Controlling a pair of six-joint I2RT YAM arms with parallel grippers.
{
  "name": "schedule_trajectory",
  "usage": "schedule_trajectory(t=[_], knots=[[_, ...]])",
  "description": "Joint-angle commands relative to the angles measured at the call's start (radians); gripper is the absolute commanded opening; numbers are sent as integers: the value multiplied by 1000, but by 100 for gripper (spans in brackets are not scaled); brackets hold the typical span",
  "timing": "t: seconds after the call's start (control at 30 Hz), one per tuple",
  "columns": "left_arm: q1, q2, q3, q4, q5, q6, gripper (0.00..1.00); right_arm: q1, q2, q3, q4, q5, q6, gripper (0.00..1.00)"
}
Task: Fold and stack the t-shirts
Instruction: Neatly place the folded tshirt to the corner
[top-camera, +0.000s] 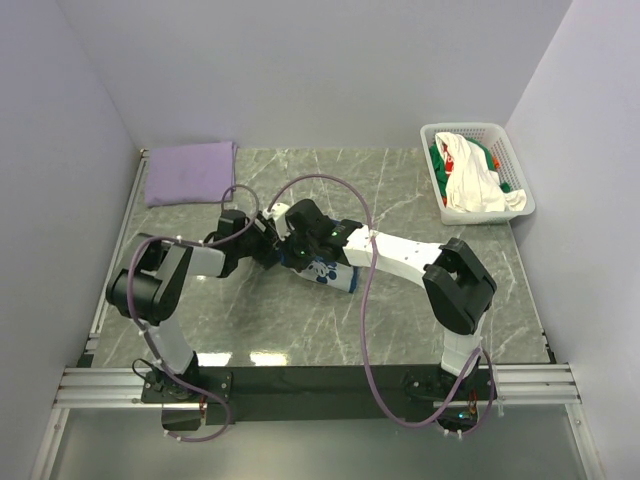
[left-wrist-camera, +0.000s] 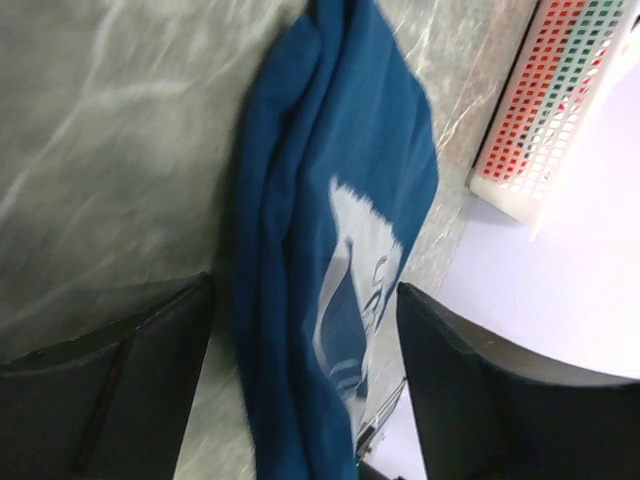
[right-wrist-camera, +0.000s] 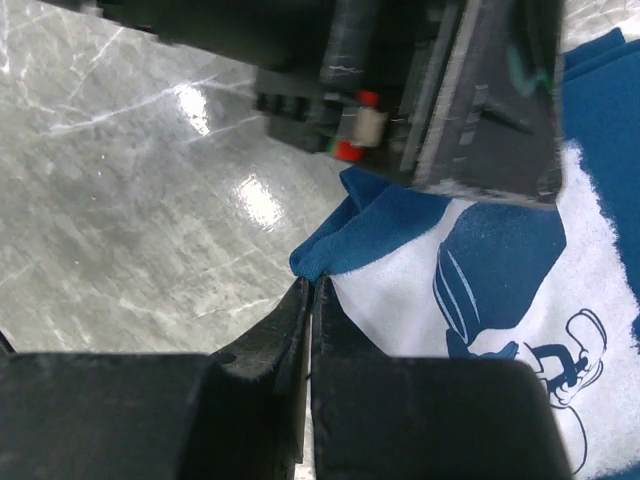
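Right gripper (right-wrist-camera: 308, 300) clenched on navy t-shirt (right-wrist-camera: 480, 260) edge; left gripper (left-wrist-camera: 305, 290) spread wide, straddling bunched shirt over marble table (left-wrist-camera: 100, 120).

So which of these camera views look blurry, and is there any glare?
Left wrist view: smeared throughout, the blue t-shirt soft-edged. Right wrist view: sharp, bright glare patches on the table. Top view: sharp, glare near the table's front edge.

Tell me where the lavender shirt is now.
Top view: the lavender shirt lies flat in the far-left corner of the table, opposite the white basket at far right.
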Motion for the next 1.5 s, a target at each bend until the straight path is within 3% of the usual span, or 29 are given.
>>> schedule_trajectory(t=[0.0,0.4,0.5,0.53,0.57,0.6,0.7,0.77,0.8,0.93,1.27,1.47], knots=[[-14,52,51,70,-2,-38,78,-1,-8,28,61,-16,24,0],[-40,146,152,54,-43,-1,45,-4,-8,27,78,-28,67,0],[-40,157,175,25,-46,39,30,-4,-11,23,78,-38,63,0],[-40,158,205,2,-59,59,15,-6,-9,28,63,-38,63,0],[-40,160,230,-72,-74,115,7,-6,-5,43,49,-36,63,0],[-40,163,257,-114,-98,151,1,-13,-2,53,14,-33,66,7],[-34,175,389,-275,-180,327,1,-62,-21,56,-27,-51,73,32],[-20,175,465,-305,-220,439,1,-92,-64,27,-37,-64,67,60],[-17,187,501,-358,-249,479,1,-125,-81,17,-47,-67,64,84],[18,242,693,-465,-312,605,1,-197,-153,-27,-78,-87,47,88],[117,385,1024,-485,-372,885,1,-268,-201,-76,-101,-93,36,91],[187,440,1175,-490,-373,964,1,-268,-193,-75,-101,-105,35,92]])
